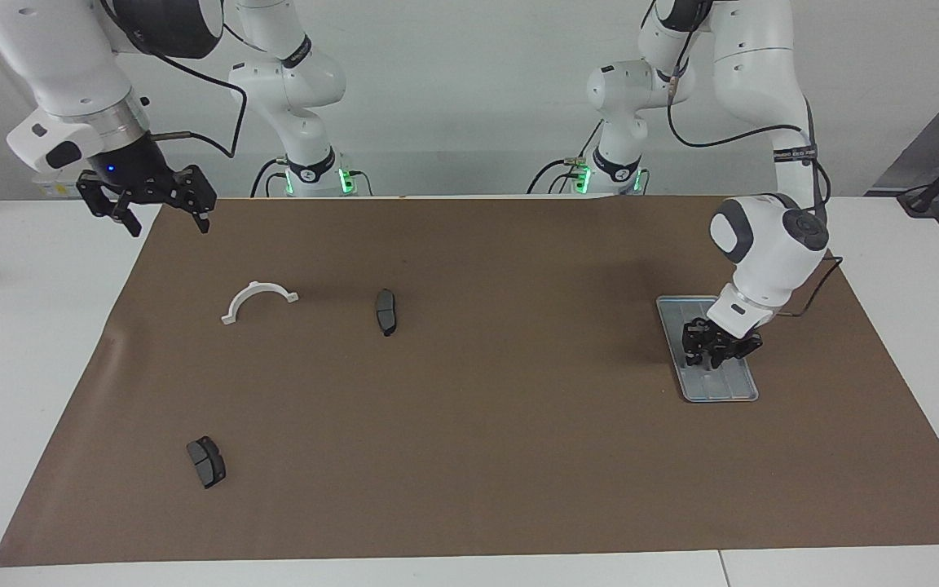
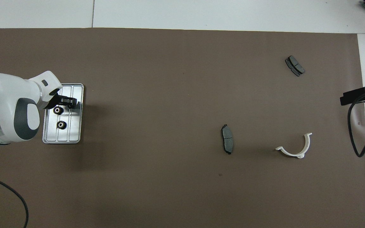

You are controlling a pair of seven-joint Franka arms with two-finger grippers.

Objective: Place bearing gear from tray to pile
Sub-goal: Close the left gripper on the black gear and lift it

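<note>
The silver ridged tray (image 1: 730, 390) (image 2: 74, 134) lies toward the left arm's end of the brown mat. Two black bearing gears (image 2: 57, 110) (image 2: 61, 124) rest on it. My left gripper (image 1: 707, 357) (image 2: 71, 103) is down on the tray, closing on a third bearing gear (image 2: 72, 106) that still sits on the tray. The pile's grooved dark grey brake pad (image 1: 206, 461) (image 2: 295, 66) lies alone toward the right arm's end, far from the robots. My right gripper (image 1: 168, 222) (image 2: 347, 98) waits open in the air over the mat's corner by its own base.
A second dark brake pad (image 1: 385, 311) (image 2: 227, 143) lies mid-mat. A white half-ring bracket (image 1: 257, 300) (image 2: 295, 148) lies beside it toward the right arm's end. A black cable (image 2: 358, 139) hangs over the mat's edge there.
</note>
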